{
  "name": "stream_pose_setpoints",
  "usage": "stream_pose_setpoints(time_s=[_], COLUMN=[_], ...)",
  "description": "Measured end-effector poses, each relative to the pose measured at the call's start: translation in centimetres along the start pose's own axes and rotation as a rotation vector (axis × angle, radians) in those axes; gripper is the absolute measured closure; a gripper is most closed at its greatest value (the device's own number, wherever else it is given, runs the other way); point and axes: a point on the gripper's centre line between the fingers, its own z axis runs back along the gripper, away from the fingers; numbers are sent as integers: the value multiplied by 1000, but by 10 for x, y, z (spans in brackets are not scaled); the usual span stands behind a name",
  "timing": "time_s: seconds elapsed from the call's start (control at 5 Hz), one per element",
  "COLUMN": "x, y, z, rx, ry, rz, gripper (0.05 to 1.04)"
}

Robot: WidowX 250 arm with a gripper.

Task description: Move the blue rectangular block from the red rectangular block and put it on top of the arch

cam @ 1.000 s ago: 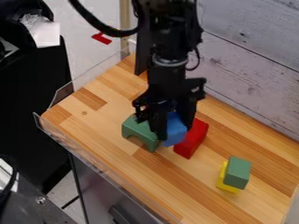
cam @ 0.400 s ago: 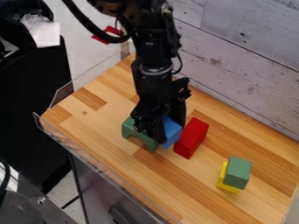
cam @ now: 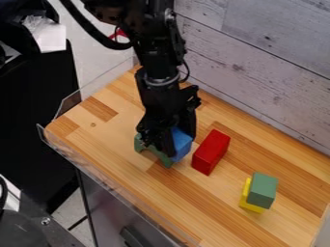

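Whitewashed plank wall (cam: pixel 258 72) behind striped wooden counter (cam: pixel 103 130). Black two-finger pincer (cam: pixel 179 140) grips blue rectangular block (cam: pixel 183 148), block's upper part hidden, left of counter's middle. Pincer also blocks much of green arch-shaped block (cam: pixel 140 144); can't tell if blue touches it. Red rectangular block (cam: pixel 211 152) near blue, apart. Green rectangular block (cam: pixel 262 190) partly covers yellow block (cam: pixel 251 206), toward counter's right end.
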Motion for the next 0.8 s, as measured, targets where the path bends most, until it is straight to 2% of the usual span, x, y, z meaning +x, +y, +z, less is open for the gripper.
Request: stream_pose_setpoints(time_s=[0.2,0.8], x=[6,18], y=[0,-8], z=[1,-1], rx=[2,-60], ry=[-16,-24], rz=[37,169], gripper=[511,511])
